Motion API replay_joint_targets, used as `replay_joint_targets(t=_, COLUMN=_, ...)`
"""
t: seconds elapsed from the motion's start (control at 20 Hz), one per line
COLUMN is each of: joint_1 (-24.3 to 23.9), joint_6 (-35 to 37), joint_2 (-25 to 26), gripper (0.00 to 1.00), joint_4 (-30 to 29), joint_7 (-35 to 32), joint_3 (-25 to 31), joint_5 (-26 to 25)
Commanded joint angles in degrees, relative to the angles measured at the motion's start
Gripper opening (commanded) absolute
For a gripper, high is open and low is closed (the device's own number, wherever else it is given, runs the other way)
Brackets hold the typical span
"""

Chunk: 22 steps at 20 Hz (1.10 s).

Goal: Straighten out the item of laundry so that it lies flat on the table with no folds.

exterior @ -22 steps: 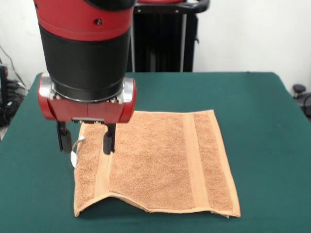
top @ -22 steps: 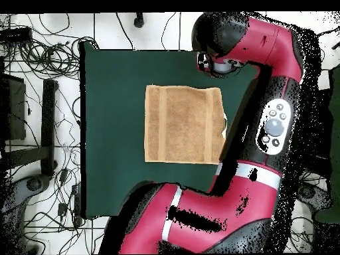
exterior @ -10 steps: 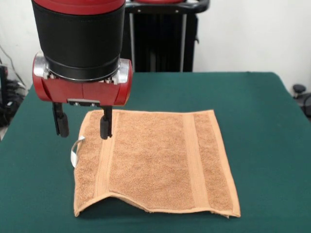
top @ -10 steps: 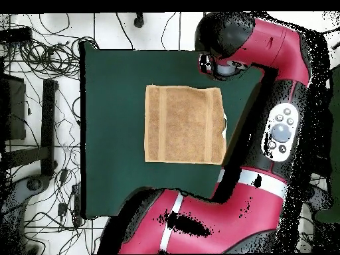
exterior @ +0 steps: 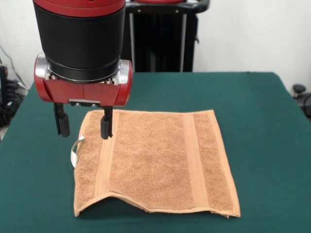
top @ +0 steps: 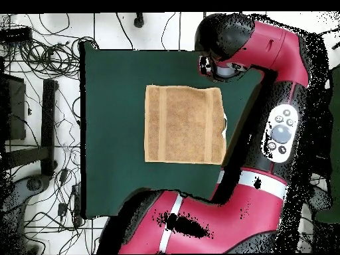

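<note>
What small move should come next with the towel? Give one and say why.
Probably move the open gripper toward the towel's near edge and lower it there: that edge arches up off the green table, while the rest lies flat. The gripper hangs above the far corner, holding nothing.

Gripper (exterior: 83,126) hangs above the towel's (exterior: 155,162) far left corner, its two fingers (exterior: 105,127) spread apart and empty. Towel lies spread on the green table (exterior: 262,126); near edge humped; white tag (exterior: 76,148) at left edge.
</note>
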State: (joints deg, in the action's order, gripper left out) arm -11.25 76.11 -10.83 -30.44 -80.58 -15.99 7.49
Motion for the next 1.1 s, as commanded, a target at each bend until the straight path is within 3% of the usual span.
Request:
replay_joint_targets(t=0.05, joint_1=2.7, joint_6=-4.7, joint_2=-0.9, gripper=1.00, joint_4=-14.4, joint_7=-10.4, joint_3=3.3, joint_5=-1.5)
replay_joint_targets(t=0.5, joint_1=3.1, joint_6=-6.5, joint_2=-2.3, gripper=1.00, joint_4=-17.6, joint_7=-11.0, joint_3=3.2, joint_5=-1.4)
replay_joint_targets(t=1.1, joint_1=2.9, joint_6=-4.3, joint_2=0.9, gripper=1.00, joint_4=-10.9, joint_7=-12.7, joint_3=2.8, joint_5=-0.9)
